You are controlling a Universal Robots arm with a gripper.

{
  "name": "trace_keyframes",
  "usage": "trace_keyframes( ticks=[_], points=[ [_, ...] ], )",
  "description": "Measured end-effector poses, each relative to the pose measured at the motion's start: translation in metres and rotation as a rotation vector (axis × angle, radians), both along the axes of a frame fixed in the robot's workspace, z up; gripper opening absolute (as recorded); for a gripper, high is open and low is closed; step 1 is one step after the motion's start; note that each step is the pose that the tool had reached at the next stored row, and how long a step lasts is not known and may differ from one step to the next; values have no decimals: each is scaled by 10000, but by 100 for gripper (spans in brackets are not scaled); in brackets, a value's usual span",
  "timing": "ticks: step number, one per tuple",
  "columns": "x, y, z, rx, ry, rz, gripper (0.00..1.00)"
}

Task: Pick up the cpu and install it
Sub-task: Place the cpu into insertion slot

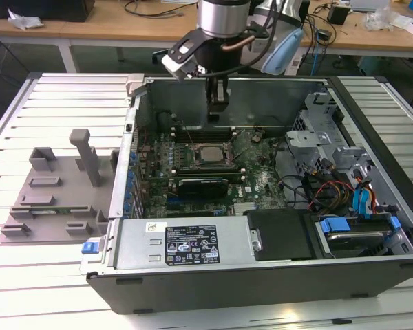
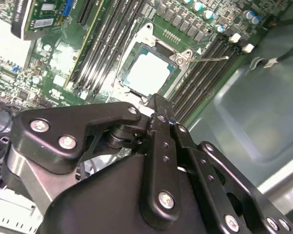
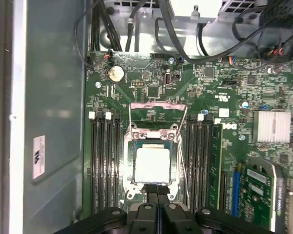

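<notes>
Exterior view overlooks the computer case (image 1: 261, 268); both wrist views share its motherboard (image 3: 210, 87) (image 2: 63, 58).

I can read none of the print here. A black-and-white label (image 1: 191, 242) sits on the metal cover (image 1: 132, 242) just beside the motherboard (image 1: 261, 182); a pale sticker (image 3: 38, 157) stands on the case wall (image 3: 53, 73) flanking that same motherboard.

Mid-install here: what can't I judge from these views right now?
1. Gripper-to-cpu contact: in the first wrist view the gripper ends at the edge of the cpu, and the height between them does not show.
2. Socket's near corner: in the second wrist view the gripper's linkage stands in front of the socket.
3. Whether the cpu lies flat: too small in the exterior view.
</notes>
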State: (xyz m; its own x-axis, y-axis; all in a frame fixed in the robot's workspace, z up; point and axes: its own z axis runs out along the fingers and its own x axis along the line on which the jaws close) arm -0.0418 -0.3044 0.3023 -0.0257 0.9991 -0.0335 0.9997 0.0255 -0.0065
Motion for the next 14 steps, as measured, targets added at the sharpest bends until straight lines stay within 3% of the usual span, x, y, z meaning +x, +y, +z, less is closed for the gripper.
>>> trace_keyframes(
  ticks=[6,14],
  points=[
    [0,0,190,0,0,0,11],
    [0,0,201,27,0,0,11]
  ],
)
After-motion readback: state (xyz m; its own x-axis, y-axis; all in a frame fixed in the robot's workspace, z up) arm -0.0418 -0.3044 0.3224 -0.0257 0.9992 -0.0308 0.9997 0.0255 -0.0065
